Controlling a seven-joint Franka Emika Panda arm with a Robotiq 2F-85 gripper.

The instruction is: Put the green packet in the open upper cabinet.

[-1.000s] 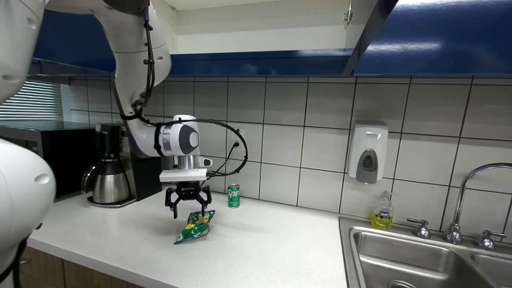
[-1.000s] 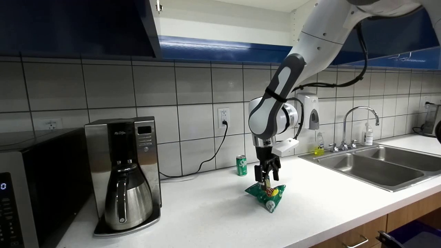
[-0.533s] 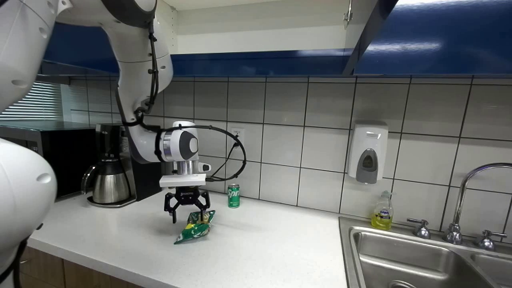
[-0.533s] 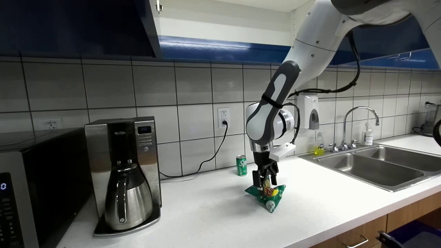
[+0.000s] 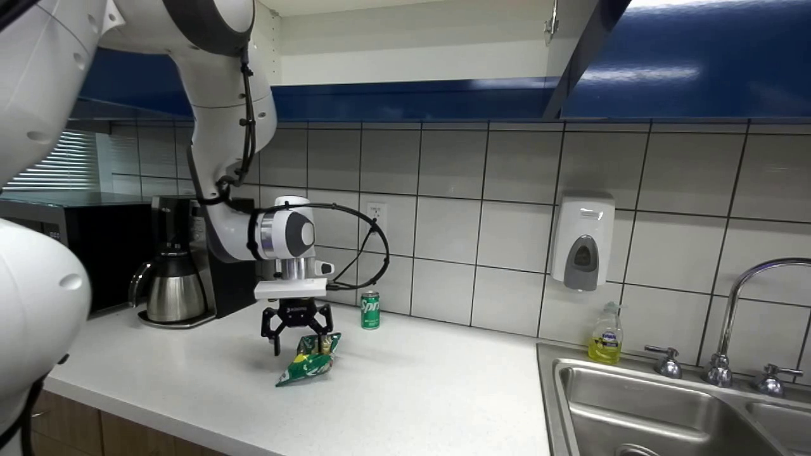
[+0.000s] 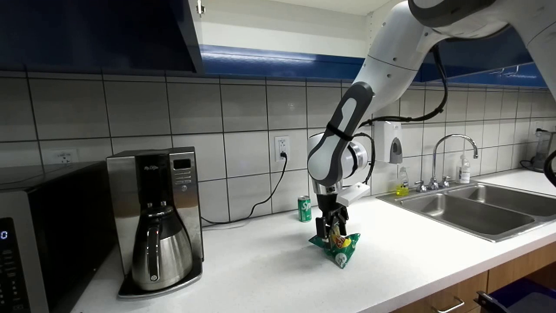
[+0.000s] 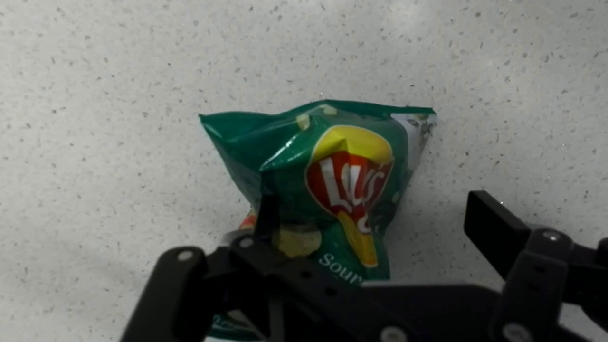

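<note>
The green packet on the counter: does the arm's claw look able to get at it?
Probably yes: the claw is open and points down at the green packet, with nothing else between them. In the wrist view one finger overlaps its left side, so a slight sideways shift may help.

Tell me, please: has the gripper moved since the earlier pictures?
Yes, downward: in an exterior view, the gripper is now slightly lower relative to the white wall dispenser.

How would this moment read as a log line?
crumpled green foil-like packet: on speckled white countertop, ungripped | black two-fingered end effector: open, at packet | blue white-lined upper cabinet: open, packet not inside
</note>
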